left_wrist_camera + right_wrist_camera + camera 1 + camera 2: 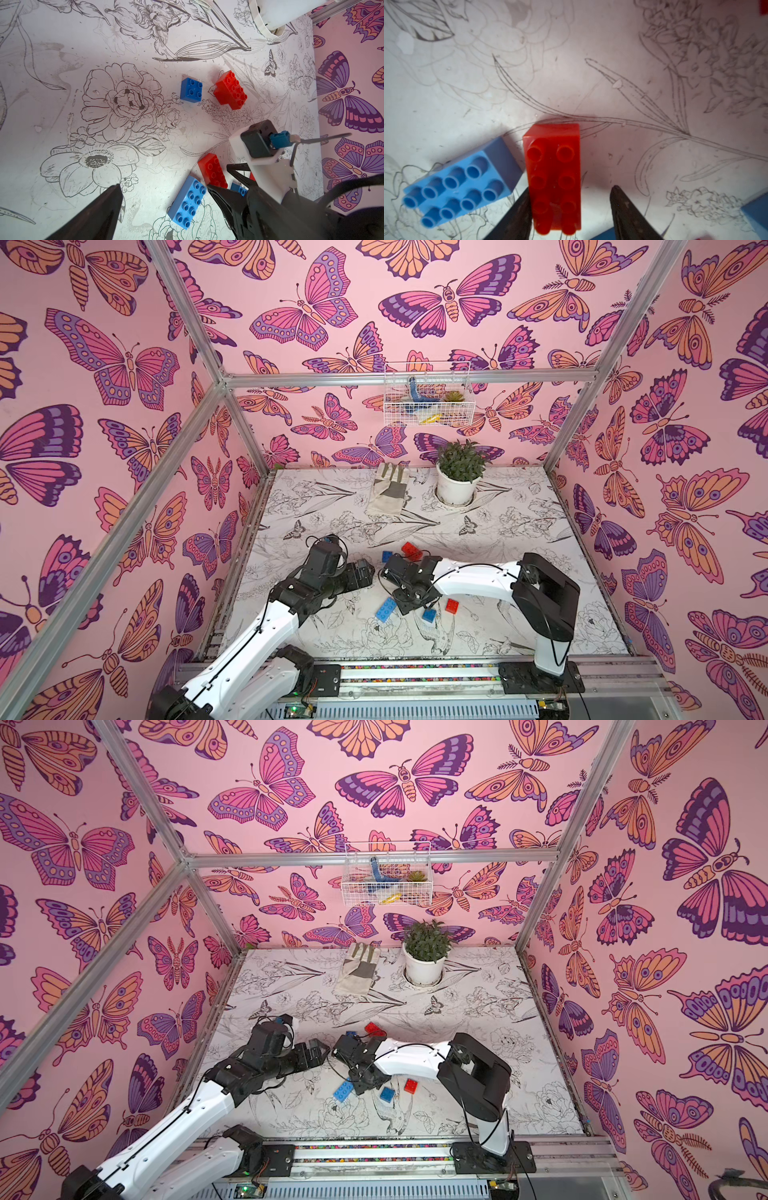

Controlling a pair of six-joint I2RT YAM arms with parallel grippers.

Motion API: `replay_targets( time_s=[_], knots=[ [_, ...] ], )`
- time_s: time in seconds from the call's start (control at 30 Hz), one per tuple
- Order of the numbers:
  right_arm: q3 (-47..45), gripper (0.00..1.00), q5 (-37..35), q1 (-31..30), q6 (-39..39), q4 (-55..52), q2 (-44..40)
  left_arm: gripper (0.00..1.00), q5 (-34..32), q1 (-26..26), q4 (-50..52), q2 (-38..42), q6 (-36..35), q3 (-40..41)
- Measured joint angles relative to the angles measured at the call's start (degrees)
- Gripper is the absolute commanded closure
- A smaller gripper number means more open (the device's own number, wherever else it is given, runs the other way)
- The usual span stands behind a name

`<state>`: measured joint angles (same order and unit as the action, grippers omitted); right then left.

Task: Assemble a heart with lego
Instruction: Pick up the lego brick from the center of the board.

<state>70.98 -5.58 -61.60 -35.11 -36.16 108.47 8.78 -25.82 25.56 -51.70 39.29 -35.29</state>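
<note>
Red brick [552, 166] between right end effector [570, 188] jaws, hidden from above

Bright, even, diffuse light from above; pink tint off walls [104, 448] on table [519, 531]. Shadows soft, short, under arms [478, 576] and bricks [386, 609]. Both top views sharp, wide-angle stretch toward edges. Right wrist view softer: red brick [552, 176] close, slightly blurred, red glow beside it.

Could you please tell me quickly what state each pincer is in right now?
Left pincer: open, holding nothing.
Right pincer: open, straddling the long red brick, not yet clamped on it.
</note>
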Motion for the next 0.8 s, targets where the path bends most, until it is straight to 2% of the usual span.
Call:
replay_targets(
  time_s=[0.27,0.37,0.6,0.8],
  knots=[
    [1.5,0.63,0.8,0.2,2.5,0.2,2.0,0.00,-1.1,0.0,0.0,0.0,0.0,0.0],
    [2.0,0.77,0.7,0.2,3.7,0.1,2.2,0.00,-1.1,0.0,0.0,0.0,0.0,0.0],
    [4.9,0.89,-1.0,0.8,9.8,-2.4,1.8,0.00,-1.1,0.0,-0.3,-0.4,0.0,0.0],
    [7.9,0.93,0.0,6.6,18.8,-5.4,-1.0,0.00,-1.0,0.0,-2.0,-3.3,-0.4,-1.8]
  ],
)
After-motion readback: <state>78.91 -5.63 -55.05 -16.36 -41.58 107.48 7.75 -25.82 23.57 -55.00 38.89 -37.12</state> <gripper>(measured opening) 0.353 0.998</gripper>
